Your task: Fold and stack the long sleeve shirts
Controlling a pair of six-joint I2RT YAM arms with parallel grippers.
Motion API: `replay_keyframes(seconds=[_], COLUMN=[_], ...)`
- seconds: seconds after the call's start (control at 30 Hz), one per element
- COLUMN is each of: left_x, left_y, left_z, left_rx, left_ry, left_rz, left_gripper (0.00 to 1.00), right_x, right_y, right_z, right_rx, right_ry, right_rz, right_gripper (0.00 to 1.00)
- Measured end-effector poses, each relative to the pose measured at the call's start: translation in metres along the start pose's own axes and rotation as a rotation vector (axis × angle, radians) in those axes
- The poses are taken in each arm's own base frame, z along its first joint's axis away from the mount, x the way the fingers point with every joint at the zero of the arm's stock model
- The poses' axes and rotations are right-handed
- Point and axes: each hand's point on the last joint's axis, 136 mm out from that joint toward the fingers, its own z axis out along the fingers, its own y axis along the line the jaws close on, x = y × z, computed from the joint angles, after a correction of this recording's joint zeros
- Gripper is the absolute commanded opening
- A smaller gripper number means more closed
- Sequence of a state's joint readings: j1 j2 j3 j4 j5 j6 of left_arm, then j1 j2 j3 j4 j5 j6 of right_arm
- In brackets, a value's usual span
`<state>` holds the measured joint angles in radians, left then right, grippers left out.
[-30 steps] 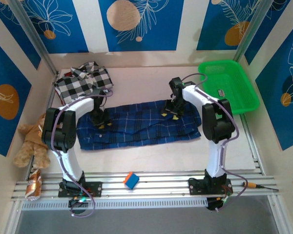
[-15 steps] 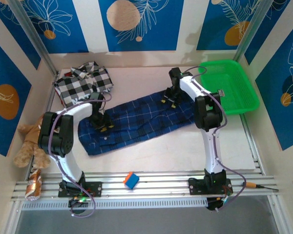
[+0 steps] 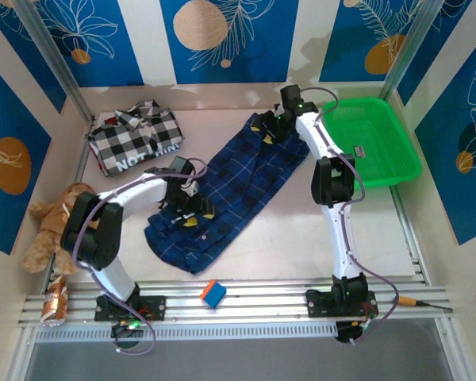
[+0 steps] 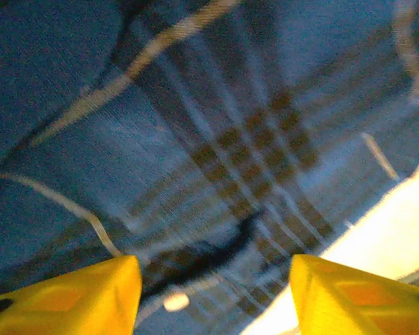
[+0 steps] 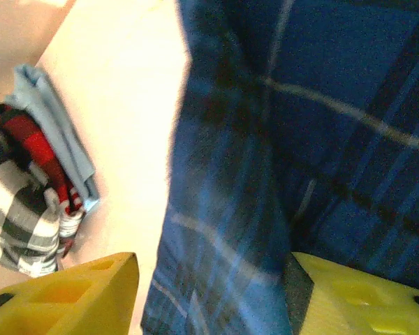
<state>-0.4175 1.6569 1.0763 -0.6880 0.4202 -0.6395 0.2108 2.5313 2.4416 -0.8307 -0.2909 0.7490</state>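
The green basket (image 3: 373, 139) sits on the far right of the table, just right of the right gripper (image 3: 263, 129). It holds nothing but a small dark label (image 3: 360, 151) on its floor.

The pale table (image 3: 301, 230) is ringed by blue wall panels (image 3: 222, 36) with white leaves and orange discs. The dark blue plaid shirt (image 3: 238, 178) lies on it as a slanted band, its far end under the right gripper and its near end under and just in front of the left gripper (image 3: 194, 214). The black-and-white checked shirt (image 3: 135, 141) is bunched behind and to the left of the left gripper, near the back left corner. A teddy bear (image 3: 51, 230) slumps further left, and a blue and orange block (image 3: 213, 293) rests on the rail (image 3: 262, 300) in front.

In the wrist views, the left gripper (image 4: 211, 269) has its yellow fingers apart over plaid cloth. The right gripper (image 5: 211, 265) is spread too, with cloth across the gap; whether it presses on it I cannot tell.

A second ago the plaid shirt lay straight across between the arms. Now it has swung diagonal, the right gripper further back and the left one nearer. The basket, bear, block and checked shirt have stayed put.
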Motion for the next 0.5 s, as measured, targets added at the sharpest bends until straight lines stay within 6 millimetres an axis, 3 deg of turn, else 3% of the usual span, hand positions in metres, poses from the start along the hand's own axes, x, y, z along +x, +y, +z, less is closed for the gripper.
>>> replay_keyframes(seconds=[0.17, 0.27, 0.37, 0.5], left_x=[-0.029, -0.053, -0.069, -0.07], left_y=[-0.015, 0.0, 0.023, 0.046], left_z=[-0.056, -0.062, -0.047, -0.025], left_rx=[0.047, -0.018, -0.101, -0.181], left_ry=[-0.153, -0.19, -0.176, -0.119], left_rz=[0.021, -0.012, -0.05, -0.069], left_gripper=[0.59, 0.49, 0.43, 0.38], right_x=[0.038, 0.07, 0.112, 0.166], right_y=[0.017, 0.019, 0.013, -0.015], right_z=[-0.064, -0.092, -0.085, -0.038], right_rx=[0.054, 0.083, 0.112, 0.183], right_ry=[-0.002, 0.006, 0.073, 0.215], right_rz=[-0.069, -0.084, -0.088, -0.052], right_gripper=[0.6, 0.58, 0.55, 0.53])
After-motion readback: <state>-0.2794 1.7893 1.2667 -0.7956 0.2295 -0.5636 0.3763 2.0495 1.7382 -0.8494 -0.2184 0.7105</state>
